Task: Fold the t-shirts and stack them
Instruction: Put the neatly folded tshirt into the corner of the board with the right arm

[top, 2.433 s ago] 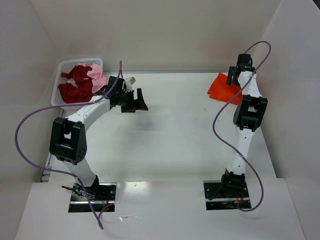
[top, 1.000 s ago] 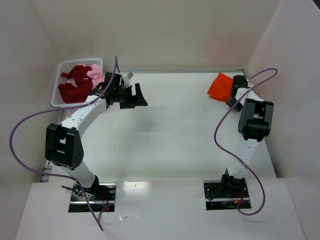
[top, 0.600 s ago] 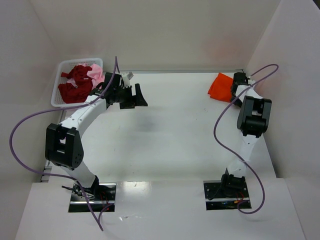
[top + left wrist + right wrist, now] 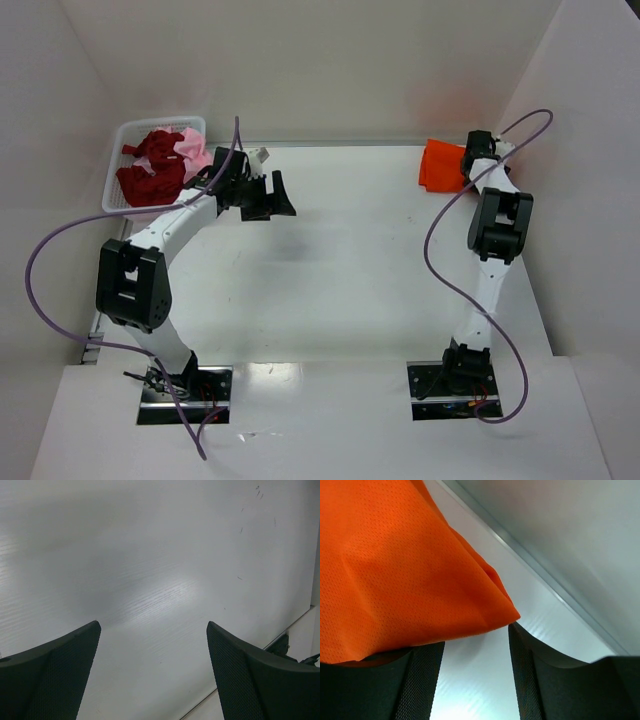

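Observation:
A bright orange t-shirt (image 4: 438, 165) lies bunched at the table's far right corner. My right gripper (image 4: 470, 160) is at its right edge. In the right wrist view the orange cloth (image 4: 395, 570) drapes over the left finger, its corner reaching the right fingertip, and bare table shows between the jaws of the open right gripper (image 4: 472, 640). A dark red t-shirt (image 4: 150, 172) and a pale pink t-shirt (image 4: 193, 150) sit in the white mesh basket (image 4: 122, 130) at the far left. My left gripper (image 4: 276, 195) hovers open just right of the basket, over bare table (image 4: 152, 625).
White walls close in the table at the back and both sides, and the right wall stands close to my right gripper. A metal strip (image 4: 540, 575) runs along the table's far edge beside the orange cloth. Purple cables loop off both arms.
My right gripper has moved toward the back wall and its jaws have narrowed. The orange t-shirt has shifted back and looks more squared up. The left arm has barely moved.

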You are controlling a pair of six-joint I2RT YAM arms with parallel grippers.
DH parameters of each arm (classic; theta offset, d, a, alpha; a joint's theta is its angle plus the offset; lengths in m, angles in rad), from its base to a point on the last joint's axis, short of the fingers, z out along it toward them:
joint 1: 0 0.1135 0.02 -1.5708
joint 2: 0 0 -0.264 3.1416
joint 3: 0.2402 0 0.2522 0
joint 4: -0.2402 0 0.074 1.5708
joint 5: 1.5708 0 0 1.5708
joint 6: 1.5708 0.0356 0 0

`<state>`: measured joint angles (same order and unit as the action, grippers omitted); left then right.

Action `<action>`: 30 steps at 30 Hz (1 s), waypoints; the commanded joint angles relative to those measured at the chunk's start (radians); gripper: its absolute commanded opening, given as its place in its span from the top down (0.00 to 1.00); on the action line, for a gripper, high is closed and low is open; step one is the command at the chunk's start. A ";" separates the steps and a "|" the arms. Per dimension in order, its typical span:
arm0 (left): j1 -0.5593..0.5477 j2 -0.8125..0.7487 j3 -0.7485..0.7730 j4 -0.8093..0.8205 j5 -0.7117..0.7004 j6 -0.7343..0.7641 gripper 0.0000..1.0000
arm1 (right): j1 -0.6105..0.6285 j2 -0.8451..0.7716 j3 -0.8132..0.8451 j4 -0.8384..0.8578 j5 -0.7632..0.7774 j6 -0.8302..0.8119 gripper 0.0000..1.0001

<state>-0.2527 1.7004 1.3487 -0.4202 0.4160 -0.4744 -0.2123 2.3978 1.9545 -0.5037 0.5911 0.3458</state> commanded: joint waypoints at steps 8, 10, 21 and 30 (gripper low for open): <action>-0.003 -0.016 0.047 0.012 0.012 0.003 0.06 | -0.007 -0.090 0.031 -0.058 0.006 -0.016 0.37; -0.003 -0.025 0.047 0.024 0.023 -0.006 0.06 | -0.007 -0.173 -0.020 -0.032 -0.049 -0.007 0.34; -0.003 -0.140 0.000 0.057 0.044 0.025 0.06 | -0.007 -0.542 -0.247 0.342 -0.461 -0.062 0.53; -0.003 -0.316 -0.091 0.017 -0.011 0.034 0.06 | -0.018 -0.243 -0.111 0.272 -0.217 0.001 0.85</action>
<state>-0.2531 1.4544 1.2800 -0.3962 0.4286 -0.4671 -0.2153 2.0529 1.8217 -0.1883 0.2916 0.3183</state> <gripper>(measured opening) 0.942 0.155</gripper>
